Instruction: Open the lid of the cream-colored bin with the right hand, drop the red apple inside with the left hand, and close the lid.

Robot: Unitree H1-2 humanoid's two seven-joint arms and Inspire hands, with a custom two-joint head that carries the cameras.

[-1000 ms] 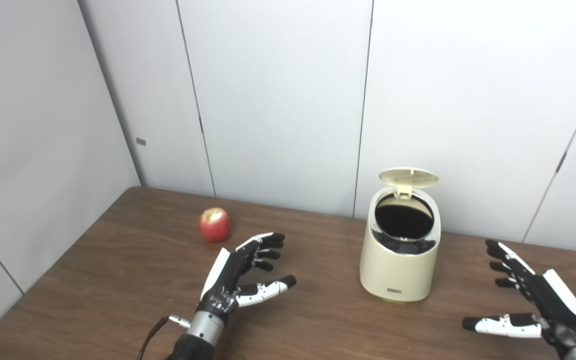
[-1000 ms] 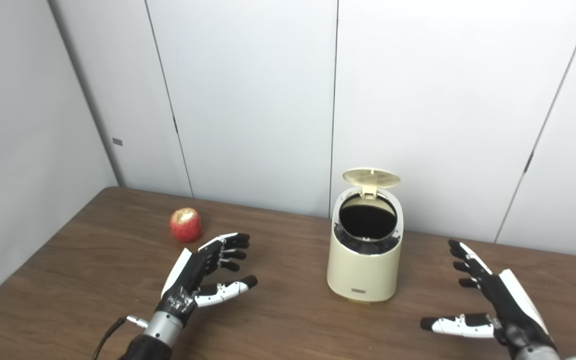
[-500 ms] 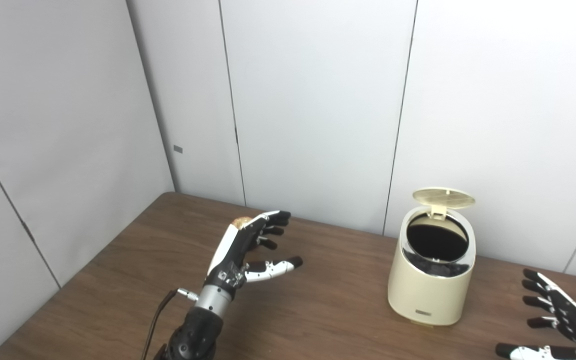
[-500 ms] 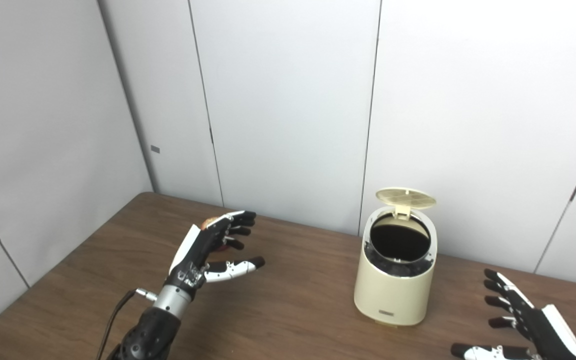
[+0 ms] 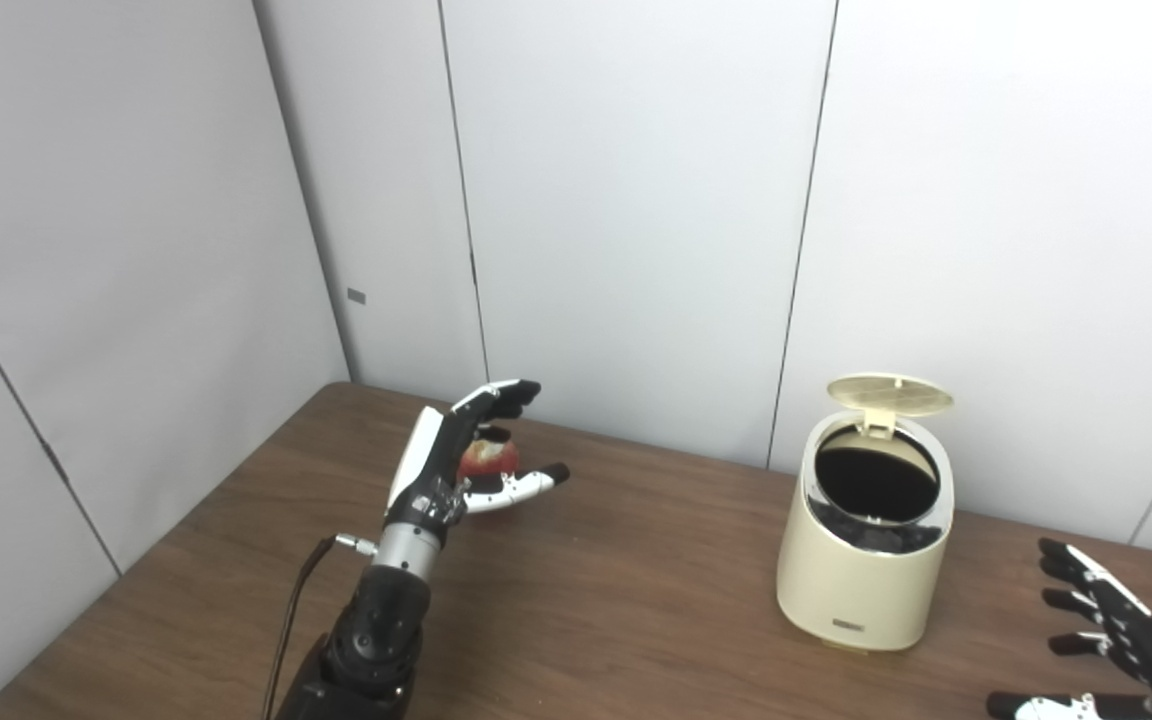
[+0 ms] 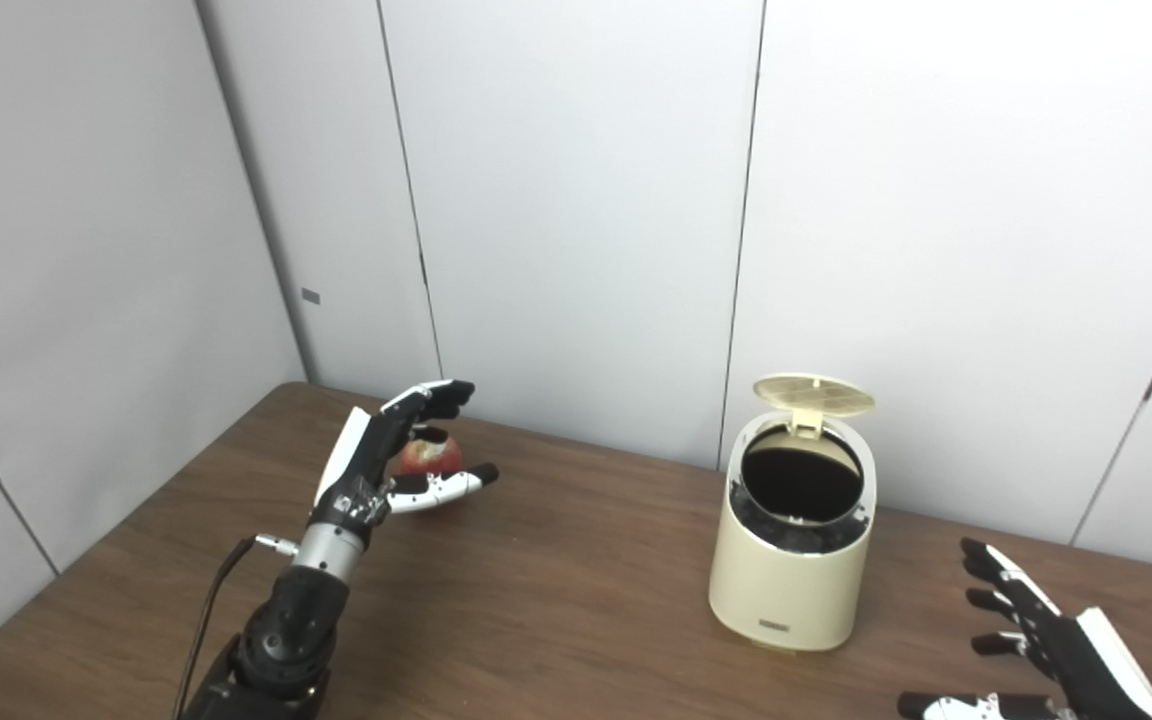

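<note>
You have the lid of the cream bin standing up already, so opening is done; the drop and the closing remain. The apple sits on the table, well left of the bin, your left hand spread around it, not yet clenched. Your right hand waits released, right of the bin. The bin's inside shows only dark.

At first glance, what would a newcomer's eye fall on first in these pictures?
The cream-colored bin on the right of the brown table, its lid standing open over a dark inside. Then the left robot hand, fingers spread around the red apple at the far left. The right robot hand waits open at the lower right.
</note>
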